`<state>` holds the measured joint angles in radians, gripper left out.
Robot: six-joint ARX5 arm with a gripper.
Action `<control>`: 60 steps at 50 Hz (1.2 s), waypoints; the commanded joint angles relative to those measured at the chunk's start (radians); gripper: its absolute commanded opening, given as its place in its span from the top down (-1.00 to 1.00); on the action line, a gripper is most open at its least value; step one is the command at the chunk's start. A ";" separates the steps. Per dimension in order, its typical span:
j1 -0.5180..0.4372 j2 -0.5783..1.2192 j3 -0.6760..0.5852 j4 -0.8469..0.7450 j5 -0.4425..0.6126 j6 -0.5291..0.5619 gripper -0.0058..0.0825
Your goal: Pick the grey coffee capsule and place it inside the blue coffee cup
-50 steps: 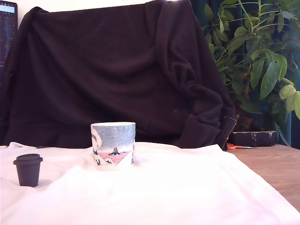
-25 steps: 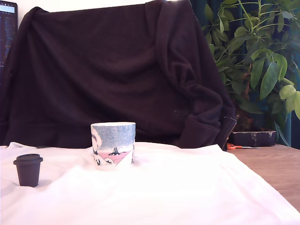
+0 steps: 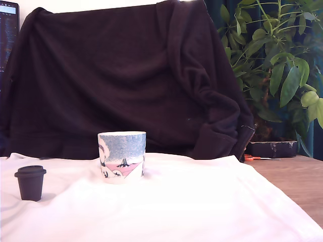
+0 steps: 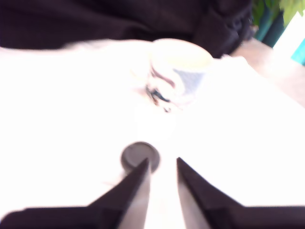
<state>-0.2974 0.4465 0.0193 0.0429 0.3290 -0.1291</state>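
The grey coffee capsule (image 3: pixel 30 182) stands upright on the white cloth at the exterior view's left. The blue coffee cup (image 3: pixel 121 154) stands upright further in, about a cup's width to the capsule's right in that view, and looks empty in the wrist view. In the blurred wrist view my gripper (image 4: pixel 163 162) hangs above the cloth, its dark fingers (image 4: pixel 138 183) slightly apart with nothing between them. The capsule (image 4: pixel 138 155) shows from above just beyond one fingertip, with the cup (image 4: pixel 177 71) farther ahead. The arm does not show in the exterior view.
A white cloth (image 3: pixel 192 201) covers most of the table, with bare wood (image 3: pixel 298 181) at the exterior view's right. A dark blanket (image 3: pixel 126 75) hangs behind. A leafy plant (image 3: pixel 282 60) and a dark planter (image 3: pixel 272 148) stand at the back right.
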 commanded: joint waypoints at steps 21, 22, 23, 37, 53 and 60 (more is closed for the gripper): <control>-0.035 0.154 0.005 0.190 -0.151 0.008 -0.56; -0.035 0.164 0.005 0.202 -0.152 0.008 -0.56; -0.035 0.175 0.005 0.217 -0.152 0.008 -0.56; -0.045 0.371 0.005 0.437 -0.153 0.009 -0.56; -0.066 0.673 0.005 0.704 -0.158 0.030 -0.56; -0.066 0.803 0.005 0.805 -0.166 0.030 -0.56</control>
<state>-0.3603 1.2140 0.0204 0.8169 0.1673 -0.1047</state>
